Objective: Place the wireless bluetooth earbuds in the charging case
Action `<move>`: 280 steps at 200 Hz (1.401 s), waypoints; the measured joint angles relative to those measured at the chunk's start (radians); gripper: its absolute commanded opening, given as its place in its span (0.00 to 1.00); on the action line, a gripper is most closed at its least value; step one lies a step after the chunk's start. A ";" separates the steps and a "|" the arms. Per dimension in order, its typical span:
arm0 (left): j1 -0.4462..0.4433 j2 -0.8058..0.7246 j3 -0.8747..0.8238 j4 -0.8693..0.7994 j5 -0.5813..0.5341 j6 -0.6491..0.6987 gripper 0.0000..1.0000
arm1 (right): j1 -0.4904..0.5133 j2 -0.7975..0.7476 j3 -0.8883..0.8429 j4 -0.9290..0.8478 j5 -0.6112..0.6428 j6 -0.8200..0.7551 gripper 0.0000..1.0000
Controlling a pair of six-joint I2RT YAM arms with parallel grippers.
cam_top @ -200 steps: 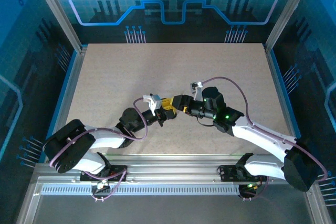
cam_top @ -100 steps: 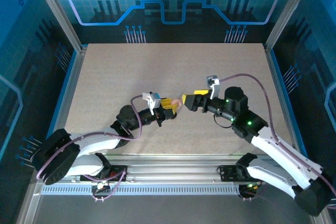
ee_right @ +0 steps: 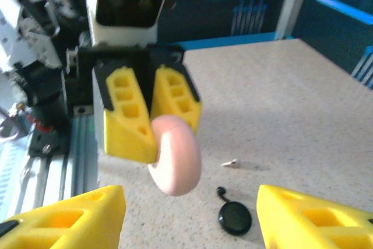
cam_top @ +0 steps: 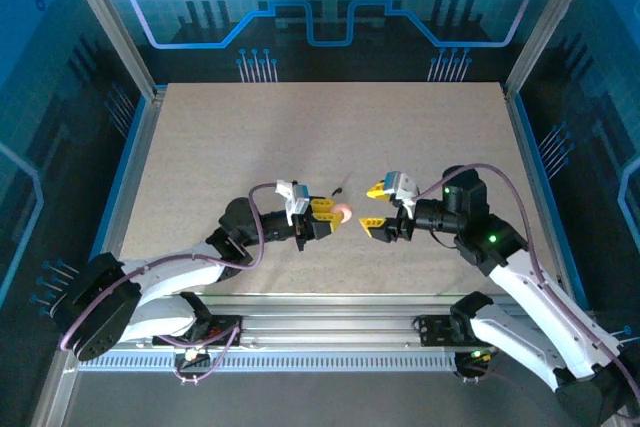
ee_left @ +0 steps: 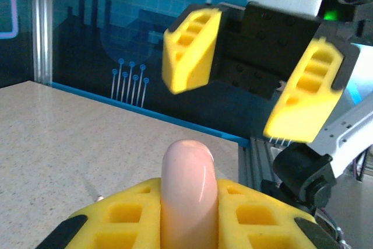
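The charging case (cam_top: pixel 344 213) is a smooth pale-pink puck held on edge above the table, with my left gripper (cam_top: pixel 327 214) shut on it. In the left wrist view the case (ee_left: pixel 187 185) stands up between the yellow fingers (ee_left: pixel 119 217). My right gripper (cam_top: pixel 376 208) faces it from the right, open and a short way off, with nothing between its fingers. From the right wrist, the case (ee_right: pixel 176 157) hangs from the left gripper (ee_right: pixel 150 129). One tiny whitish earbud (ee_right: pixel 231 163) lies on the table behind it. The open right gripper (ee_right: pixel 189 225) frames the bottom corners.
A small black disc (ee_right: pixel 235 218) with a short tail lies on the table near the earbud, below the case; it is a dark speck (cam_top: pixel 340 190) from above. The speckled tabletop (cam_top: pixel 300 127) stretches back to blue walls. A metal rail (cam_top: pixel 330 312) runs along the near edge.
The right gripper has drawn back to the right, away from the left gripper, and turned, its jaws now apart. The left gripper has moved slightly up, still gripping the case.
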 measured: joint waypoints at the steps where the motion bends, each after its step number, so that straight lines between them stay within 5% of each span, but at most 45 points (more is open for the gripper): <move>1: 0.000 0.000 0.000 0.000 0.001 0.000 0.13 | 0.000 0.003 0.002 -0.004 -0.002 -0.003 0.60; 92: 0.000 -0.006 0.007 0.002 0.070 0.000 0.13 | 0.000 0.174 0.145 -0.187 -0.162 -0.246 0.49; 202: 0.000 -0.006 0.007 0.014 0.085 0.000 0.12 | 0.008 0.256 0.178 -0.233 -0.211 -0.289 0.36; 253: 0.000 -0.006 0.011 0.024 0.088 0.000 0.12 | 0.009 0.261 0.186 -0.233 -0.214 -0.294 0.20; 280: 0.000 -0.005 0.011 0.024 0.093 0.001 0.21 | 0.008 0.261 0.189 -0.241 -0.213 -0.295 0.18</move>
